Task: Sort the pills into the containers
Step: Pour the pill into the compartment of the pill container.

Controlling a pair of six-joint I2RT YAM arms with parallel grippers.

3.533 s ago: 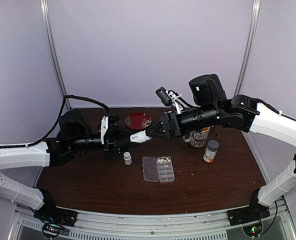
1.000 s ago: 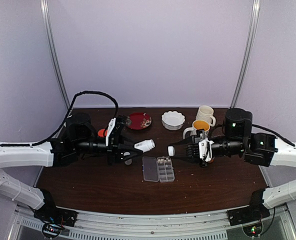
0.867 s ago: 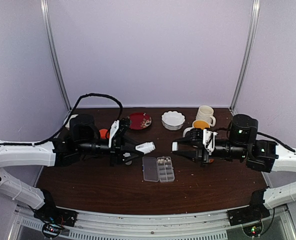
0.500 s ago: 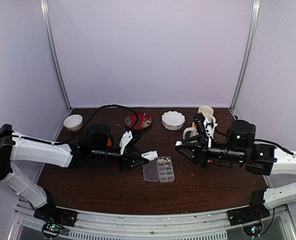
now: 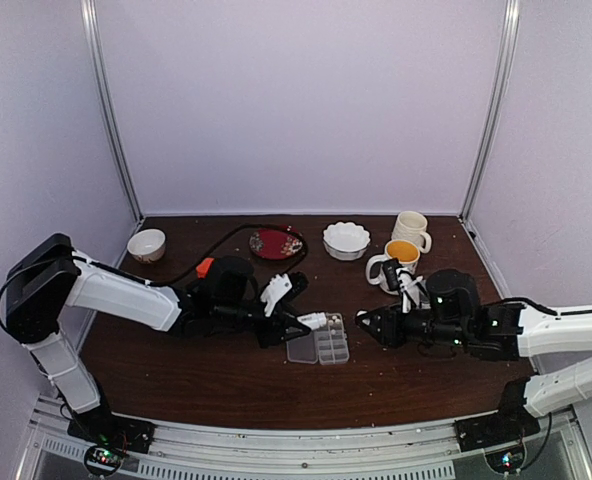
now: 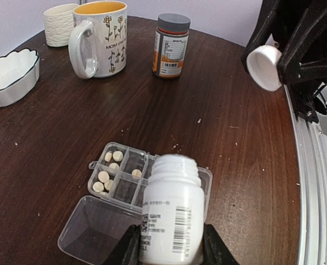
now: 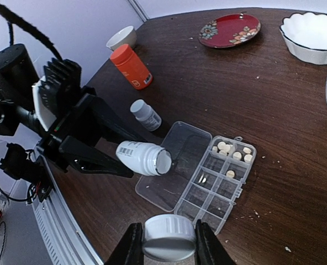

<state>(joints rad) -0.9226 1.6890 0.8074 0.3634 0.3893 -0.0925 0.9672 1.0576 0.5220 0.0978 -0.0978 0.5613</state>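
The pills [image 6: 103,176] — small round whitish tablets lying flat — sit in a few cells [image 6: 125,191] at one end of the clear pill box [image 6: 95,164], the end farthest from the arm bases in the overhead view. The box lies flat near the middle of the brown table [image 5: 196,378], its long axis running near to far, with its hinged lid [image 6: 90,233] open flat on its left side. Above it the left gripper [image 6: 170,238] is clamped on a white bottle [image 6: 172,207], one finger on either side of the body. The bottle lies close to level with its long axis running left to right, and its uncapped mouth points right, towards the other arm. In the right wrist view the mouth hangs over the open lid, just beside the cells that hold pills; which cell it lines up with cannot be told. The left arm reaches in low from the left, its forearm nearly level over the table and its wrist aimed right. The right arm mirrors it — stretched low from the right, wrist aimed left. The right gripper [image 7: 168,246] is closed on a white cap [image 7: 169,234], held off the table just to the right of the box. The two grippers face each other across the box, close but apart. A flowered mug [image 6: 97,38] stands beyond the box on the right, and an orange bottle [image 7: 131,66] stands well to the left.
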